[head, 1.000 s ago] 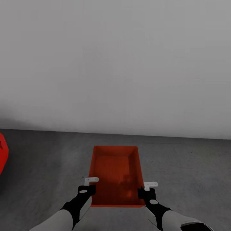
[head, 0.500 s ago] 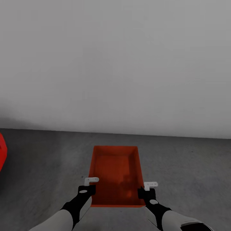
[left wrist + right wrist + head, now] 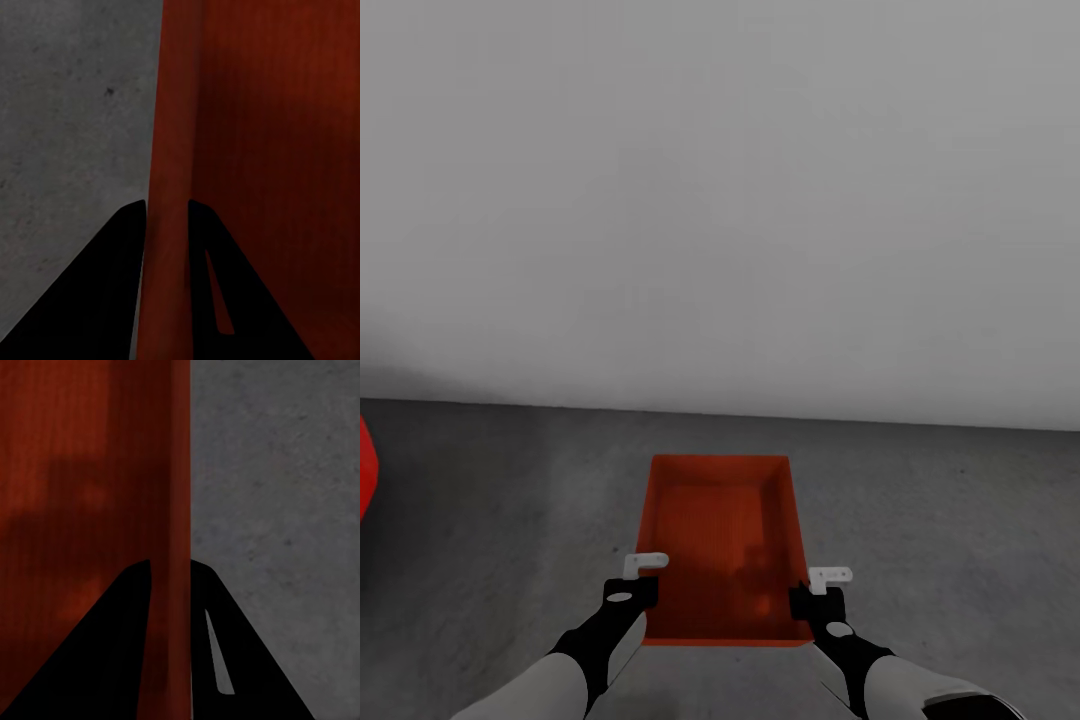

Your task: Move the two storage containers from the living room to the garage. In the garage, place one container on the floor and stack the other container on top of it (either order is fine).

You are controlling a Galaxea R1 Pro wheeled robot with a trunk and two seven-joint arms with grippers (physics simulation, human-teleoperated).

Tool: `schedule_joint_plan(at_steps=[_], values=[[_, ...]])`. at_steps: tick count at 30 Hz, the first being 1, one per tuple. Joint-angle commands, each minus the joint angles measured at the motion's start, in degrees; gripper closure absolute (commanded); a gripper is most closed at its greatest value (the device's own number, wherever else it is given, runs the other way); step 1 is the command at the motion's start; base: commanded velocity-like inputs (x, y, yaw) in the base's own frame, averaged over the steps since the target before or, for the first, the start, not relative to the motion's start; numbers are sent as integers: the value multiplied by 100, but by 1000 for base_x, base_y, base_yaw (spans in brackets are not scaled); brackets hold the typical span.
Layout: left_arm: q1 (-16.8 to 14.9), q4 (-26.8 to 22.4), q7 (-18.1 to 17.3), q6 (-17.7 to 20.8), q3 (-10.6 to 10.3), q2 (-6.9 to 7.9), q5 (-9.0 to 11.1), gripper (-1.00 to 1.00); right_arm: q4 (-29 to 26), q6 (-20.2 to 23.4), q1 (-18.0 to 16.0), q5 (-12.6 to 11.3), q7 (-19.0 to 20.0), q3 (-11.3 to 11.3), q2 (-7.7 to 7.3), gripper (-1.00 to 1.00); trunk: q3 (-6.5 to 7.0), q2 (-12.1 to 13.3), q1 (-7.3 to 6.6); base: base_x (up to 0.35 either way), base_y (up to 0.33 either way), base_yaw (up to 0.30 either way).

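Two grippers, left (image 3: 644, 566) and right (image 3: 822, 580), pinch opposite walls of one container (image 3: 722, 540), fingers clamped, keeping it level above the floor (image 3: 960, 540).

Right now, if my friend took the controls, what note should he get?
Left claw: shut on the box's left wall, one finger inside, one outside.
Right claw: shut on its right wall, same way.
The box is empty and held between both arms over the grey floor, facing a white wall. A bit of red car shows at far left.
Done: one box has reached the garage.
Left: set it down, then get the other box on top of it.
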Motion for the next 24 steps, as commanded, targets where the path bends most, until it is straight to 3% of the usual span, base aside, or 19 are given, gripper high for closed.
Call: schedule_joint_plan(at_steps=[1,24], values=[[-5,-31,83,-175,319,4,51,100,3,7,2,79,27,-335,3,100,-23,-44,22,0,0,0],[-5,-31,86,-175,319,2,51,100,3,2,2,80,27,-336,3,100,-435,-967,528,0,0,0]])
